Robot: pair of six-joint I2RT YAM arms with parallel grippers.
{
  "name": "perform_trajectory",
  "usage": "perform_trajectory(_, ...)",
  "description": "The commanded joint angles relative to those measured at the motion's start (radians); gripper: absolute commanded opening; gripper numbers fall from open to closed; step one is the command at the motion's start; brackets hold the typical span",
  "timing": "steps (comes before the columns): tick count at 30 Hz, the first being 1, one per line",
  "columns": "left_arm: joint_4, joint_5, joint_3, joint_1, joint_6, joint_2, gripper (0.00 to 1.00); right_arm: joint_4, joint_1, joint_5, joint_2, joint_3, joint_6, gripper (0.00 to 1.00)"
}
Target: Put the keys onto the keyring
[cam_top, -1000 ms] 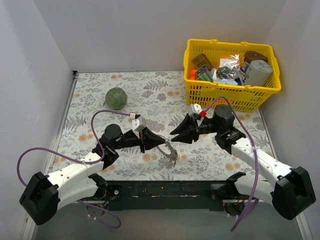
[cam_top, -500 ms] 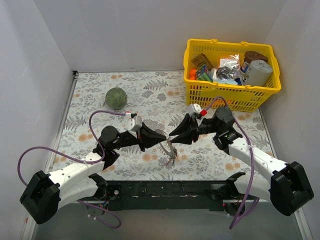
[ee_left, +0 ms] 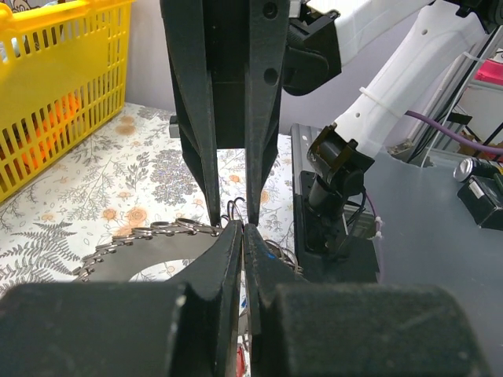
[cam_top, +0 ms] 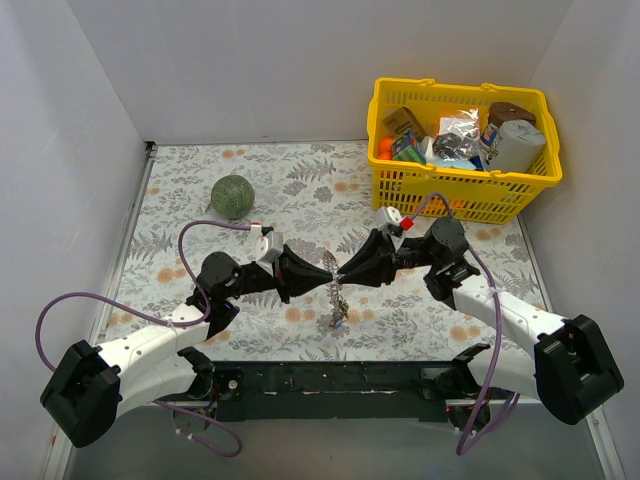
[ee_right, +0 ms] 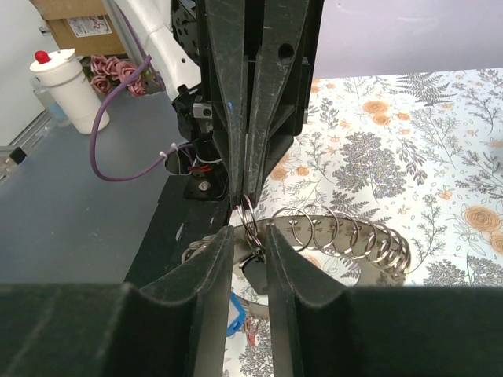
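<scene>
My left gripper (cam_top: 325, 273) is shut on a small split ring of the grey keyring (ee_right: 350, 259) and holds it above the table. The band, with several split rings on it, also shows in the left wrist view (ee_left: 157, 250). The keys (cam_top: 338, 318) hang in a bunch below; a black head (ee_right: 256, 275) and a blue head (ee_right: 236, 319) show. My right gripper (cam_top: 341, 276) meets the left tip to tip. Its jaws stand slightly apart on either side of that split ring (ee_right: 250, 220), not clamped on it.
A green ball (cam_top: 232, 196) lies at the back left of the floral mat. A yellow basket (cam_top: 450, 195) full of items stands at the back right. The black mounting rail (cam_top: 330, 385) runs along the near edge below the hanging keys.
The left gripper has lifted the keyring and keys a little higher. The right gripper has drawn its jaws closer together where the two tips meet over the hanging keys.
</scene>
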Motion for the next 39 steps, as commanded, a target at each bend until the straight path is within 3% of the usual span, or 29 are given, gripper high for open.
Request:
perform_trajectory(1,0.092,-0.001,0.033,-0.001,-0.025,-0.018,0.0,0.123,0.009,-0.01,0.008,-0.009,0.061,0.29)
perform_trajectory(10,0.093,0.014,0.042,-0.001,-0.039,-0.003,0.0,0.154,0.01,0.024,0.01,0.003,0.121,0.12)
perform_trajectory(12,0.093,0.014,0.044,-0.001,-0.039,-0.001,0.0,0.153,0.013,0.033,0.011,0.007,0.131,0.01)
perform_trajectory(18,0.009,0.01,0.07,-0.001,0.013,-0.009,0.0,0.048,0.015,0.059,-0.004,0.024,0.092,0.01)
perform_trajectory(21,-0.133,-0.004,0.116,-0.002,0.055,-0.013,0.03,-0.149,0.015,0.093,-0.032,0.066,-0.037,0.01)
perform_trajectory(22,-0.228,-0.01,0.134,-0.001,0.082,-0.015,0.11,-0.271,0.015,0.107,-0.038,0.082,-0.11,0.01)
perform_trajectory(23,-0.277,-0.012,0.153,-0.001,0.107,-0.013,0.24,-0.338,0.015,0.119,-0.047,0.119,-0.156,0.01)
perform_trajectory(30,-0.666,-0.015,0.335,-0.001,0.271,0.025,0.54,-0.849,0.015,0.271,-0.038,0.316,-0.448,0.01)
perform_trajectory(34,-0.87,-0.013,0.424,-0.001,0.339,0.097,0.57,-1.051,0.013,0.332,-0.027,0.397,-0.522,0.01)
perform_trajectory(39,-0.976,0.017,0.501,-0.001,0.408,0.198,0.58,-1.206,0.018,0.386,-0.001,0.475,-0.611,0.01)
